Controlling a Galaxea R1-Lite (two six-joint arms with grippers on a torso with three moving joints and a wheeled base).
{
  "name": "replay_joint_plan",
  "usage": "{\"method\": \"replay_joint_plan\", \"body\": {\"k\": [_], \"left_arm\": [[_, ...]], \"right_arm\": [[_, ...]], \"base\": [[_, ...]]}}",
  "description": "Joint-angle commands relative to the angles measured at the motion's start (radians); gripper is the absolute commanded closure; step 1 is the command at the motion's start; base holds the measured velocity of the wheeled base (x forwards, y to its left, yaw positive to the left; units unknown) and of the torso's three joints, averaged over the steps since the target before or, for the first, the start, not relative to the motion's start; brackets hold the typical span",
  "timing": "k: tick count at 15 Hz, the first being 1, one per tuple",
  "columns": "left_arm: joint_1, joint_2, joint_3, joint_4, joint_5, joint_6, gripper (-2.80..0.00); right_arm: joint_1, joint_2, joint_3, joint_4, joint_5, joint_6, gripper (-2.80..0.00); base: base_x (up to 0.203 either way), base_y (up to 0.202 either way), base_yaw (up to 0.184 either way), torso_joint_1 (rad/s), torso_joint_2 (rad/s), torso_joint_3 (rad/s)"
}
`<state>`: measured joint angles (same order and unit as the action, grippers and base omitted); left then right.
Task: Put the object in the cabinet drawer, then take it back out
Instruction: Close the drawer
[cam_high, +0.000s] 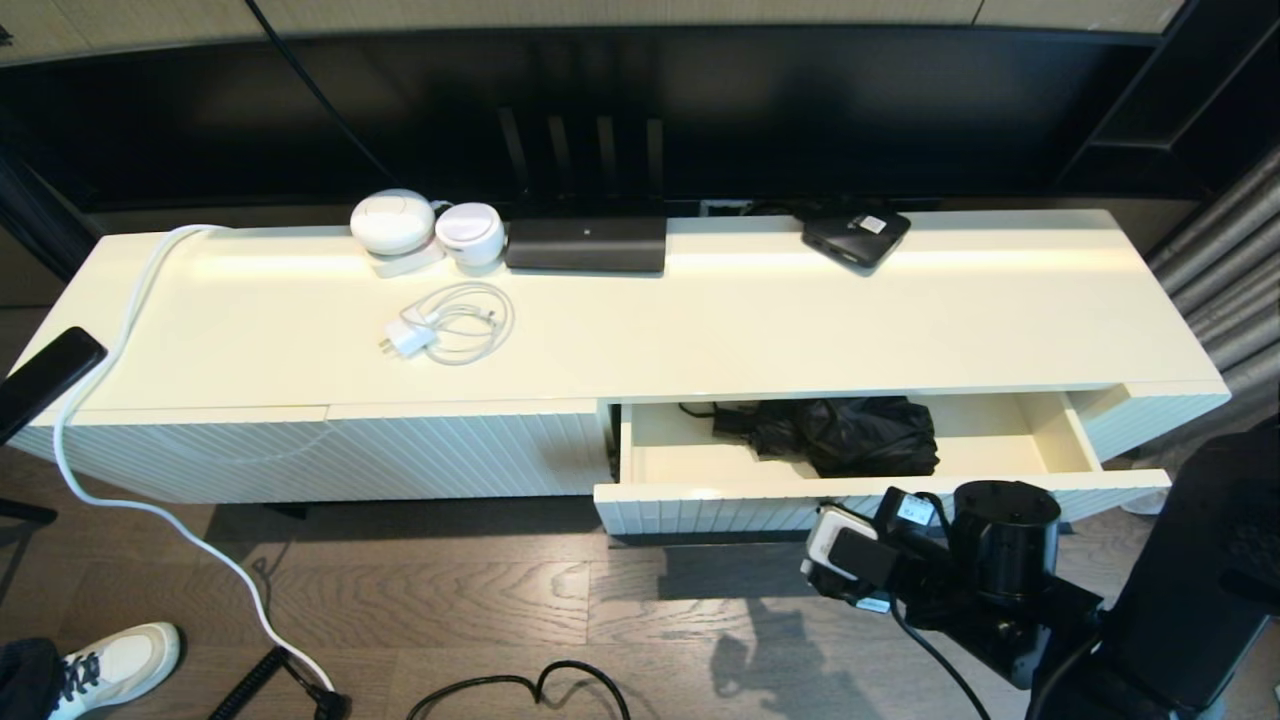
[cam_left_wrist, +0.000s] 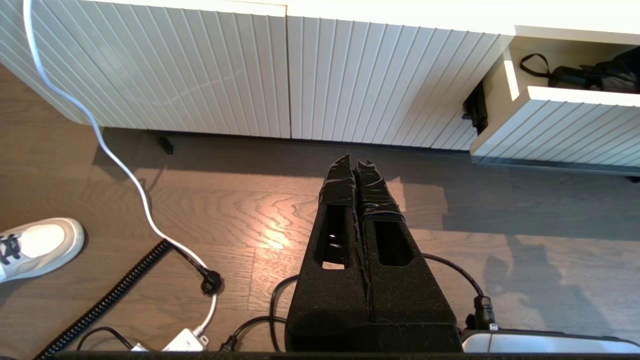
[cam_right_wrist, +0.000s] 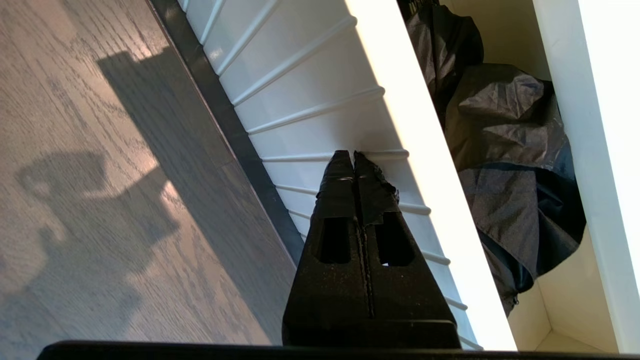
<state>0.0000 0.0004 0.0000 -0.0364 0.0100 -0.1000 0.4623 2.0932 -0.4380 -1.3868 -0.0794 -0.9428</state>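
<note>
The cabinet drawer (cam_high: 700, 492) stands pulled partly out on the right of the cream cabinet; its ribbed front (cam_right_wrist: 310, 100) and smooth inside show. The black folding umbrella (cam_high: 850, 435) lies bunched in the middle of it, its wrist loop (cam_left_wrist: 532, 65) trailing towards the left end. In the right wrist view the umbrella's fabric (cam_right_wrist: 510, 165) fills the space behind the front panel. My right gripper (cam_right_wrist: 353, 154) is shut and empty, its tips at the outside of the drawer front, just below the top edge. My left gripper (cam_left_wrist: 354, 159) is shut and empty, parked low over the floor at the left.
A white charger with coiled cable (cam_high: 440, 330), two white round devices (cam_high: 392, 222), a black router (cam_high: 585, 243) and a black box with white label (cam_high: 855, 235) sit on the cabinet top. A white cable (cam_high: 150, 510), black leads and a shoe (cam_high: 120, 665) are on the wooden floor.
</note>
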Motion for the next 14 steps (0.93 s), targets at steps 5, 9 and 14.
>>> {"method": "replay_joint_plan", "body": {"k": [5,9,14], "left_arm": [[0.0,0.0,0.0,0.0,0.001,-0.001,0.0],[0.0,0.0,0.0,0.0,0.001,-0.001,0.0],[0.0,0.0,0.0,0.0,0.001,-0.001,0.0]], "right_arm": [[-0.025,0.044,-0.08,-0.008,0.012,-0.005,0.0],[-0.049,0.063,-0.124,-0.009,0.03,-0.005,0.0],[-0.075,0.094,-0.182,-0.008,0.045,-0.007,0.0]], "base": [[0.0,0.0,0.0,0.0,0.0,0.0],[0.0,0.0,0.0,0.0,0.0,0.0],[0.0,0.0,0.0,0.0,0.0,0.0]]}}
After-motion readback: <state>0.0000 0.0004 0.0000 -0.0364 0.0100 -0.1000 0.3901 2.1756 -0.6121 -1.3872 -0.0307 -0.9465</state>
